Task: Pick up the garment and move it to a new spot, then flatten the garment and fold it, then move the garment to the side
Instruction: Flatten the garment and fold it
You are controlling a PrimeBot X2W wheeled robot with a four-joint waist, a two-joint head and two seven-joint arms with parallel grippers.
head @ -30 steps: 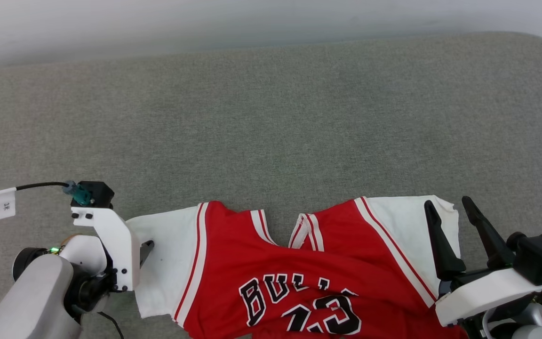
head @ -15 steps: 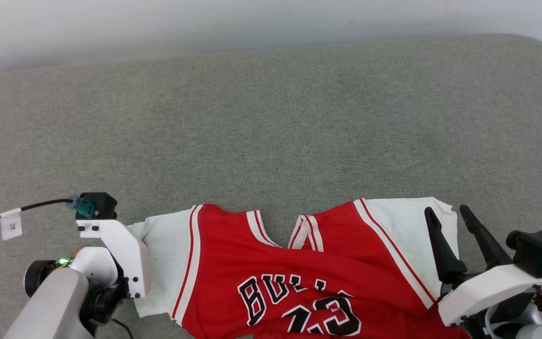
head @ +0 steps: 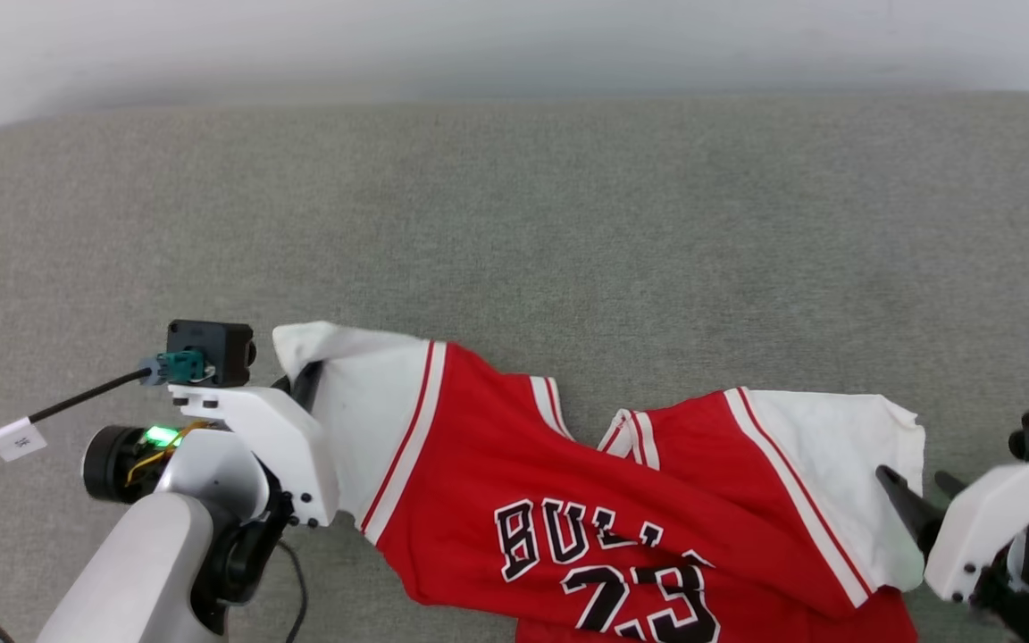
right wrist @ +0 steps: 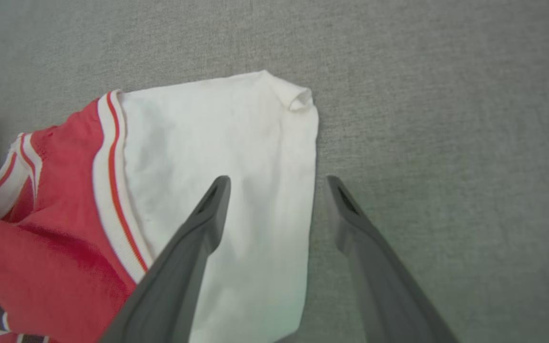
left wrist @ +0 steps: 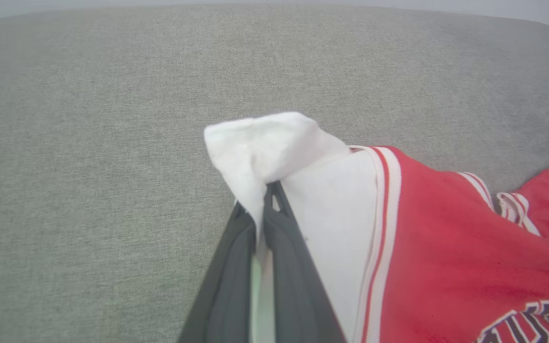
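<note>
The garment (head: 586,500), a red jersey with white short sleeves and black lettering, lies on the grey cushion near the front edge of the head view. My left gripper (head: 307,386) is shut on the garment's white left sleeve (left wrist: 265,147) and holds that corner raised and folded over the fingertips (left wrist: 274,209). My right gripper (right wrist: 274,183) stands open over the outer edge of the other white sleeve (right wrist: 236,157), one finger above the cloth and one above the bare cushion. In the head view the right gripper (head: 921,500) sits at the lower right, beside the sleeve (head: 845,464).
The grey fabric cushion (head: 514,223) stretches wide beyond the garment, with a pale wall (head: 514,45) behind it. A black cable with a white tag (head: 14,438) trails left from my left wrist.
My left gripper has shut on the left sleeve and lifted it up and forward. The head camera has shifted, so the whole scene sits further right. The right gripper stays open.
</note>
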